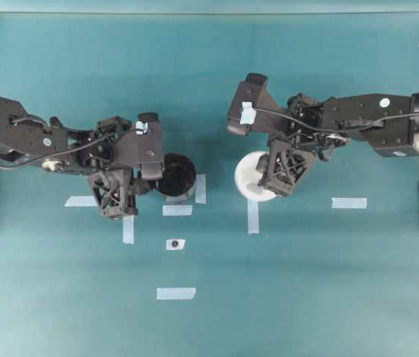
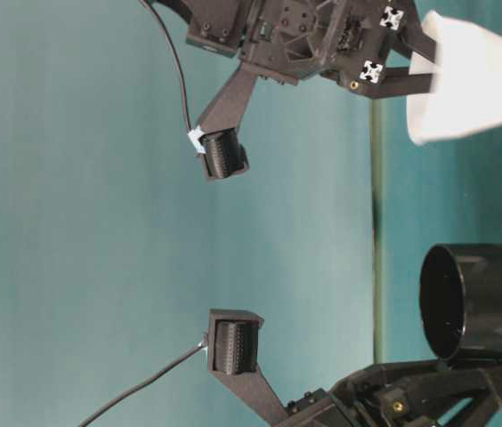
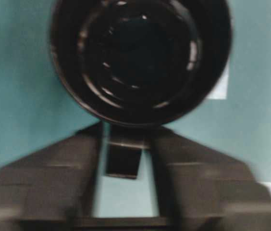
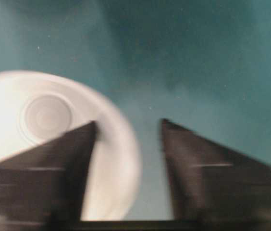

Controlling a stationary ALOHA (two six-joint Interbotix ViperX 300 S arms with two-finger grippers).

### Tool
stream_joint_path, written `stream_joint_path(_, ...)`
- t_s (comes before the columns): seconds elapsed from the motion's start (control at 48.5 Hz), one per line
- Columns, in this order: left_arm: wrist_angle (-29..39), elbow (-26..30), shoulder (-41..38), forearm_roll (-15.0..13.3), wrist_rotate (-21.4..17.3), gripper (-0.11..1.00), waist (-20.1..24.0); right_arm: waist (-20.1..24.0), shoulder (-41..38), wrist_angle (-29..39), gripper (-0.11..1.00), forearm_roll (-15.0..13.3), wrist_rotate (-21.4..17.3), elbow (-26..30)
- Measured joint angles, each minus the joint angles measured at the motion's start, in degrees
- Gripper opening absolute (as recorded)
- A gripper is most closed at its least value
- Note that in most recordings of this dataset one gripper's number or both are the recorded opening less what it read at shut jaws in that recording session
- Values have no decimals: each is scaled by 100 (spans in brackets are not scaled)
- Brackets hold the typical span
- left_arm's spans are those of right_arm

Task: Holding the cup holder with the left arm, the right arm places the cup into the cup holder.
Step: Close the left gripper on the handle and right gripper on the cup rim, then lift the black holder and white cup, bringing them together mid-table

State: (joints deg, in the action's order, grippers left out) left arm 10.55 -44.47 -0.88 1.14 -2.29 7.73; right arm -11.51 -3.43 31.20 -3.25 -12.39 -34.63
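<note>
My left gripper (image 3: 123, 192) straddles the holder's (image 1: 176, 175) tab, my right (image 4: 128, 168) straddles the cup's (image 1: 252, 178) rim; can't tell if either's pinched yet, so the cup could tip.

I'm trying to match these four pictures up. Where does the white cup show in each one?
Overhead: cup right of centre, under the right claw.
Table-level: top right corner, lying sideways in the picture.
Left wrist: not in it.
Right wrist: left side, blurred.
Shared landmark: the black cup holder, also in table-level.
</note>
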Motion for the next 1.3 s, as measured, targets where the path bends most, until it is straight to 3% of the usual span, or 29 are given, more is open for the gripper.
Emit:
stream_joint_path(0.062,0,0,0,0,9,27,0,9,0,0,23,18,0,18)
stream_joint_path(0.495,0,0,0,0,0,27,-88,35,0,9,19,229,-9,97)
stream_joint_path(0.825,-9,0,220,0,0,27,-158,44,141,70,4,466,-18,105)
stream_joint_path(1.3,-35,70,378,0,0,27,-246,-44,492,343,4,466,-527,123)
